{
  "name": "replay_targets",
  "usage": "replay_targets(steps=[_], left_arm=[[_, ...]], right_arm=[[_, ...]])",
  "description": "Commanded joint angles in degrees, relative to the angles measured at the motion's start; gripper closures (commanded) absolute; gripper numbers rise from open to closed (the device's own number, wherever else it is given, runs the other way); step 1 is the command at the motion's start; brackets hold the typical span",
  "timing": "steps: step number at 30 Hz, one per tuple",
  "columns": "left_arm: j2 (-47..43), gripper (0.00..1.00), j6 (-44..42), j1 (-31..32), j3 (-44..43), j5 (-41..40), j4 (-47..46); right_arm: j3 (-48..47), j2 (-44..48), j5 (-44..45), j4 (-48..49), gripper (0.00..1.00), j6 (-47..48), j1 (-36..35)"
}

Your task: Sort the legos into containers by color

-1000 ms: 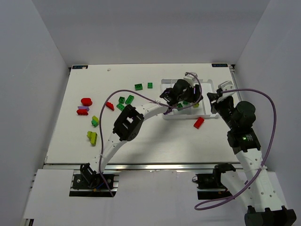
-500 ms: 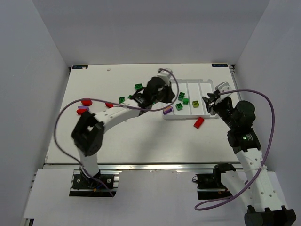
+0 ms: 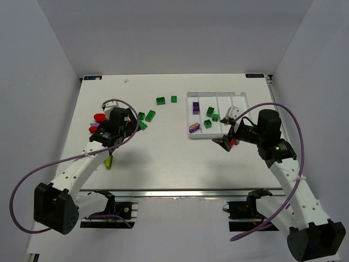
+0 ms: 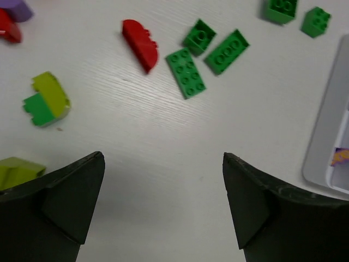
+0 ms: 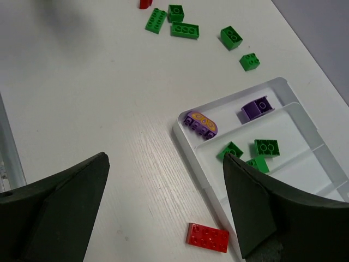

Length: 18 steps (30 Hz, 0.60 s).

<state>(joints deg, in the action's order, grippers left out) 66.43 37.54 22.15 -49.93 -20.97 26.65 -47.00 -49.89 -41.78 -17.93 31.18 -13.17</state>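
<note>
Left hand [image 4: 163, 159] wide open, empty, over loose green legos [image 4: 186, 72] upper centre. Right hand [image 5: 163, 158] open too, red brick [image 5: 209, 238] bottom centre beside tray [image 5: 297, 136], probably next grab.

No writing, number or brand is readable. The purple brick [image 5: 200, 124], ahead of the jaws of the right gripper [image 5: 164, 158], carries an illegible orange print.

Glossy plastic legos [image 4: 140, 45]; smooth plastic tray [image 5: 305, 144]; matt grained tabletop [image 4: 163, 164].
</note>
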Motion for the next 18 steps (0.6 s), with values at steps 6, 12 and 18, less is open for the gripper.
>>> replay_targets(steps=[6, 12, 18], left_arm=[[4.7, 0.02, -2.6, -8.3, 0.5, -10.2, 5.7], [14.4, 0.02, -7.5, -11.3, -0.8, -8.6, 3.0], [18.4, 0.02, -12.2, -12.9, -1.5, -8.2, -0.7]], right_arm=[[0.2, 1.2, -2.6, 1.2, 0.11, 1.6, -0.7], [0.9, 2.4, -2.3, 2.6, 0.11, 0.9, -0.7], [1.0, 2.6, -1.4, 3.1, 0.1, 0.5, -0.8]])
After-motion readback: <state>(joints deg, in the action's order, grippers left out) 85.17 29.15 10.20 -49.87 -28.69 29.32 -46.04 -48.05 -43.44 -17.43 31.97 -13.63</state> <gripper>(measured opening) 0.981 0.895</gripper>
